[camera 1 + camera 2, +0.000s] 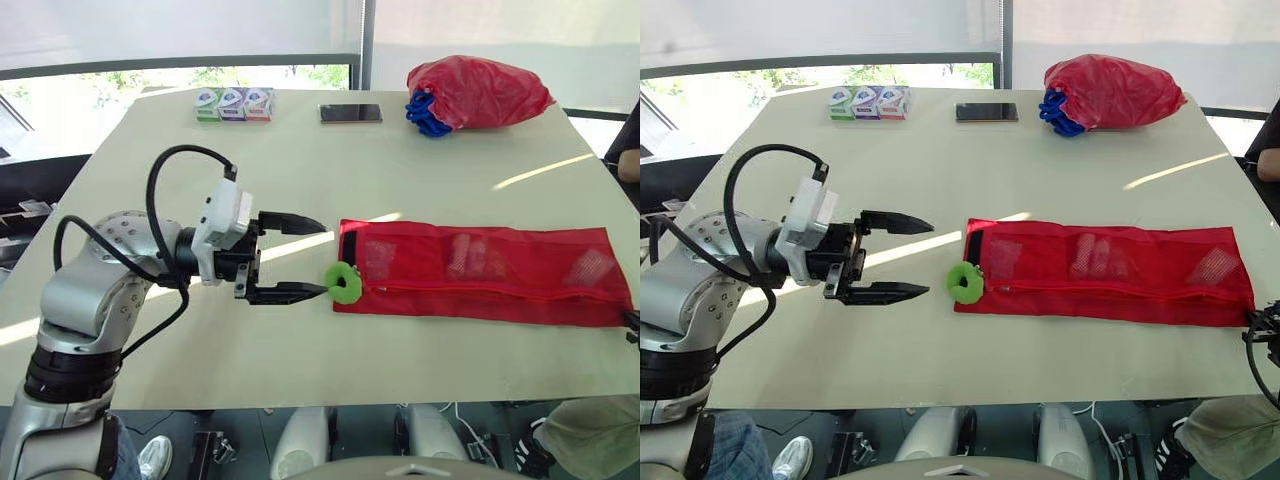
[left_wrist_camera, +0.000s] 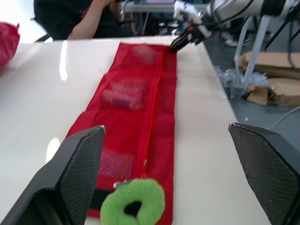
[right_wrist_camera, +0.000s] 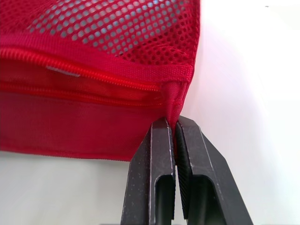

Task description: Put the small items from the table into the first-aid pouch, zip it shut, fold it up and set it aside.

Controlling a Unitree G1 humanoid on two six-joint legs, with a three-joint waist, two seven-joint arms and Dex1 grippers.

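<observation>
The red mesh first-aid pouch [image 1: 480, 262] lies flat and unfolded on the table, its zipper [image 2: 152, 124] running along its length. Small items show through its mesh pockets. A green ring [image 1: 344, 282] sits at the zipper's left end. My left gripper [image 1: 322, 258] is open just left of the ring, fingers pointing at it, both fingertips clear of it, well above the table. My right gripper [image 3: 171, 124] is shut on the fabric tab at the pouch's right corner, low on the table's right edge [image 1: 632, 328].
At the back of the table stand three small boxes [image 1: 233, 103], a phone [image 1: 350, 113] and a stuffed red bag [image 1: 478, 90] with a blue bundle [image 1: 425, 115]. A person's arm [image 1: 628, 160] shows at the far right edge.
</observation>
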